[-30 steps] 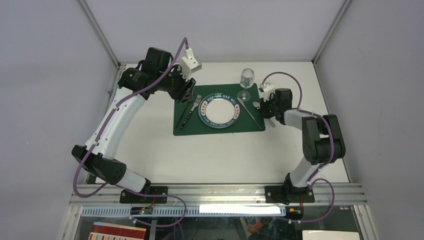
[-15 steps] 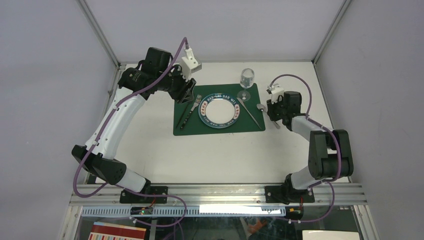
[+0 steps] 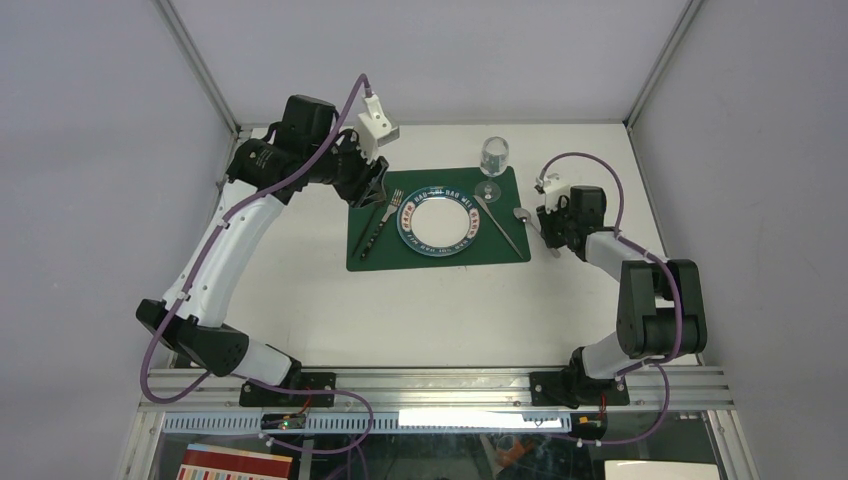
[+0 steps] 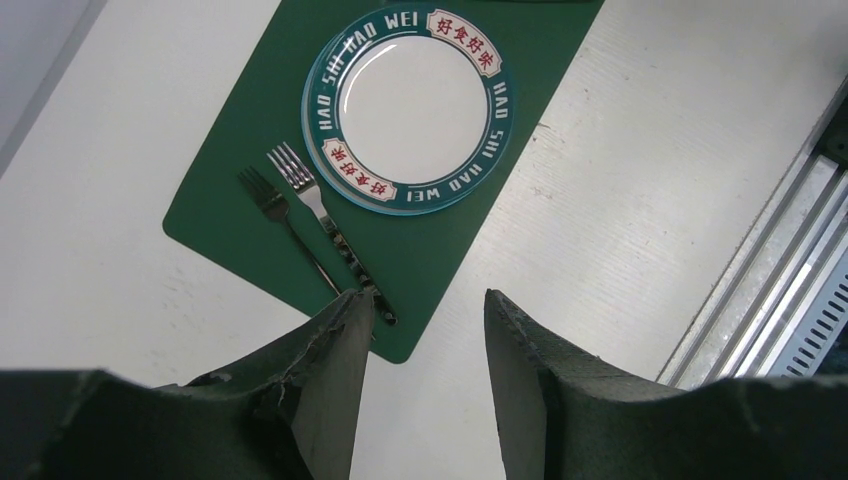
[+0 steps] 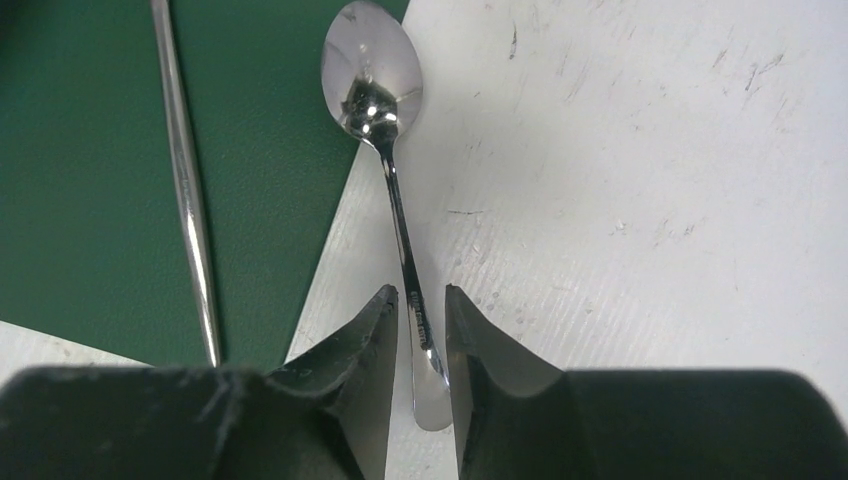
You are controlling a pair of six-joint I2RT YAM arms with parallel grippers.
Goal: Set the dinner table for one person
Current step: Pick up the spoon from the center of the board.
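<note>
White dinner table (image 3: pixel 450 300), grey walls: the place for one looks almost set.
On the green mat (image 3: pixel 440 257), at the far middle of the table, sit the plate (image 3: pixel 438 221), two forks (image 4: pixel 318 208) on its left, the knife (image 3: pixel 500 224) on its right and the glass (image 3: pixel 494 155) at the far right corner. Only the spoon (image 5: pixel 372 95) looks unfinished. Its bowl lies over the mat's right edge and its handle is out on the white top. The right gripper (image 5: pixel 420 305) is down low, fingers a little apart on both sides of that handle, not squeezing it. The left gripper (image 4: pixel 428 300) hangs part open above the forks' handle ends and holds nothing. The knife is close on one side of the spoon. On the other side there is lots of room before the table edge.
</note>
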